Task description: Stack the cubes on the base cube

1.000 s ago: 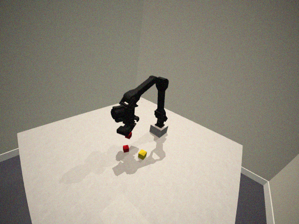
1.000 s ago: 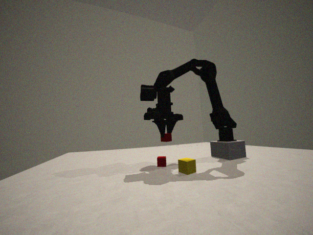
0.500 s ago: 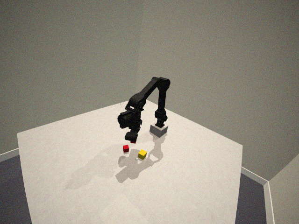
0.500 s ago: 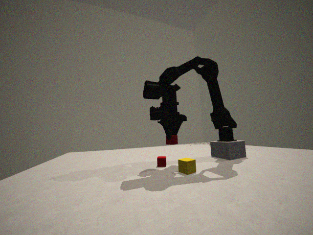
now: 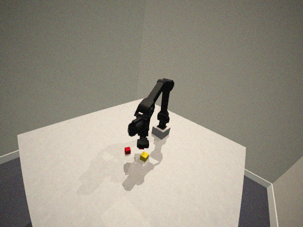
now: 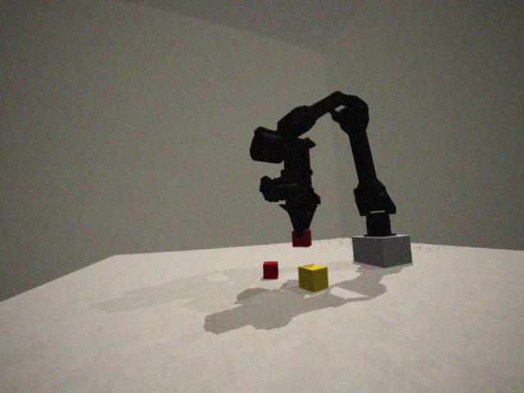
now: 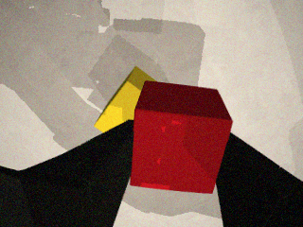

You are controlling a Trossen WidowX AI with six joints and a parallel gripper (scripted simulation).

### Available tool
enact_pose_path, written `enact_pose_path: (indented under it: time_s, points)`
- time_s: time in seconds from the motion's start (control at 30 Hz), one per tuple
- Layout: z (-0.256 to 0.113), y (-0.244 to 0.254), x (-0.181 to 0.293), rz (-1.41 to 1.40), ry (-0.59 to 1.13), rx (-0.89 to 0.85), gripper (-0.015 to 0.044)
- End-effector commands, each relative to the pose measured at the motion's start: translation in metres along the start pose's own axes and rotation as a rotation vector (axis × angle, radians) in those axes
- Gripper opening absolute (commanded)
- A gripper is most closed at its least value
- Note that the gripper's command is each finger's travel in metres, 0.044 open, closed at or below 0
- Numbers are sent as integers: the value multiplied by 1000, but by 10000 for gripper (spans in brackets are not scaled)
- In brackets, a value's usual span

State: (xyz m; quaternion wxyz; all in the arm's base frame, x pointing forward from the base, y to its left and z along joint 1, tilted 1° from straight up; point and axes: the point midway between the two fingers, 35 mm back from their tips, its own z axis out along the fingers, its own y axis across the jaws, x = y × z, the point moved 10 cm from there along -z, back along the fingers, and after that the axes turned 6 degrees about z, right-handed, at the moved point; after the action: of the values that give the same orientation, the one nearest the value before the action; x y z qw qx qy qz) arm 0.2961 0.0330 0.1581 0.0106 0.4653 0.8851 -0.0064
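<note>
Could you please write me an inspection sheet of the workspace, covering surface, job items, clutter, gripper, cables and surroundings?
Surface: pale table, crossed by the arm's shadows.
Job items: yellow cube on the table with nothing on top; loose red cube on the table beside it, not touching; held red cube in the air.
Clutter: nothing seen.
Gripper: shut on the held red cube, pointing down.
Cables: nothing seen.
Surroundings: plain grey walls, dark floor, grey block under the arm.
</note>
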Motion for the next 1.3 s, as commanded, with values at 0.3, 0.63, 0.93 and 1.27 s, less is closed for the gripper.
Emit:
enact_pose_path:
  time_s: [0.3, 0.63, 0.93, 1.27]
  points:
    - [6, 12, 40, -186, 4, -8, 105]
    - [7, 13, 44, -206, 4, -8, 105]
    - [26, 14, 44, -207, 4, -8, 105]
    - [33, 14, 44, -207, 4, -8, 105]
